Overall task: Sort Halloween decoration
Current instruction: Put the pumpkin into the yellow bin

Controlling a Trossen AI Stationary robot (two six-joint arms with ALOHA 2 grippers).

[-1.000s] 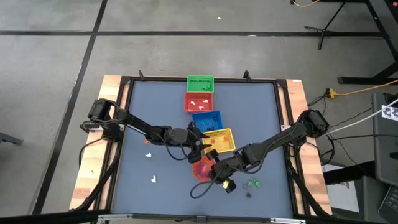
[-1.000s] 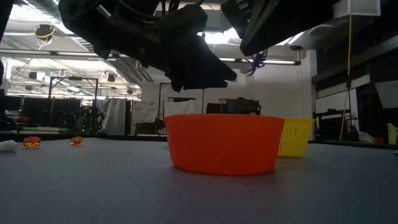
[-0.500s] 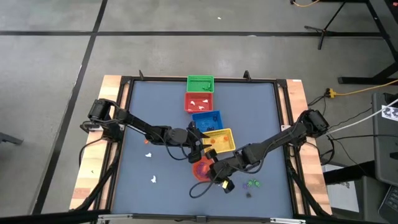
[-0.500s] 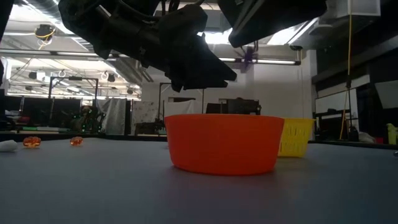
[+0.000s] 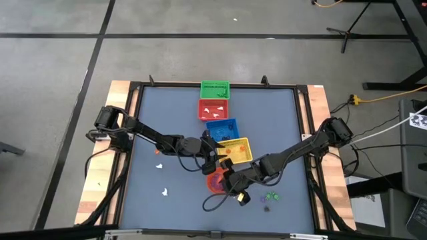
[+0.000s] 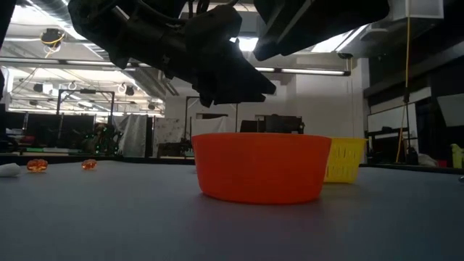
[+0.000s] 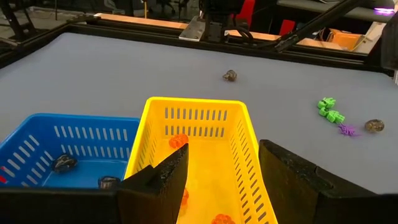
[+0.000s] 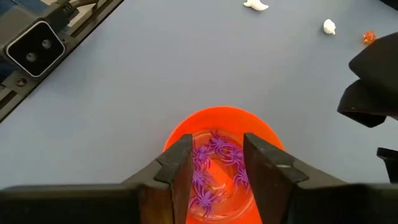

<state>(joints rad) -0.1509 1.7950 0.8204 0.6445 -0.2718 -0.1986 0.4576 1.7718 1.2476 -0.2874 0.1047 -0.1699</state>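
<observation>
The left tool point(image 7: 217, 180) hangs released above the yellow basket point(image 7: 198, 118), which holds orange trinkets point(image 7: 178, 141). The right tool point(image 8: 214, 165) hangs released and empty-fingered over the orange bowl point(image 8: 186, 127), where purple spiders point(image 8: 211, 168) lie; white trinkets point(image 5: 164, 193) sit loose on the desk point(image 5: 173, 107).

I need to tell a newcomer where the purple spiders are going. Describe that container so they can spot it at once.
Start at the column of square baskets down the middle of the table. Just past its near end, next to the yellow basket, sits the round orange bowl, under the right gripper. It is the only round container, with purple spiders inside.
</observation>
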